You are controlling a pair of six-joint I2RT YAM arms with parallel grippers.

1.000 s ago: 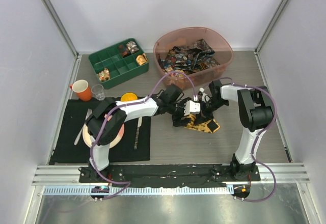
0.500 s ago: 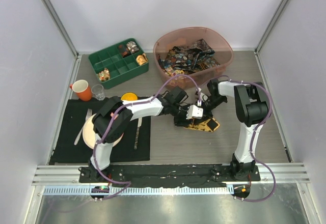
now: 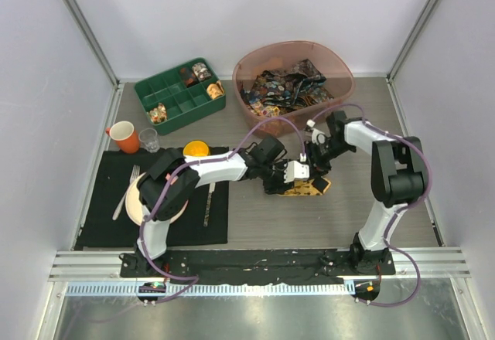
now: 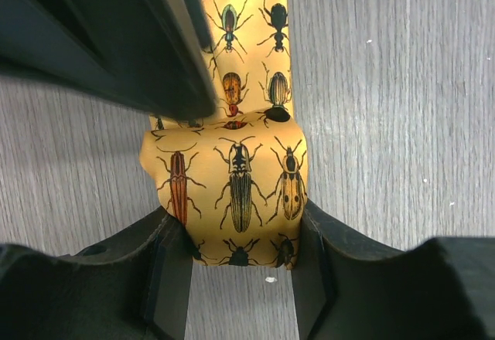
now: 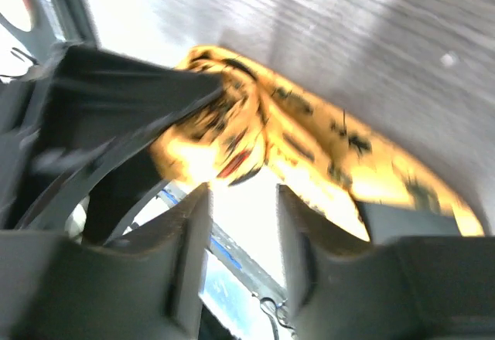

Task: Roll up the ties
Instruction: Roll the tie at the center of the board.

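Yellow-orange fabric printed with beetles, the tie (image 4: 232, 185) lies on the grey wood-grain tabletop (image 4: 387, 124), a little way out from the pink tub (image 3: 344, 73) on the side nearest the arms. Part of it is wound into a short roll, and its flat tail runs on from there. The left pincer (image 4: 236, 266) is clamped on that roll, one finger pressed against each side. The right pincer (image 5: 236, 255) sits between the roll and the tub. Its fingers are apart with nothing between them, and the tie lies just beyond their tips. The other ties (image 3: 286, 89), dark and many-coloured, are heaped inside the tub.
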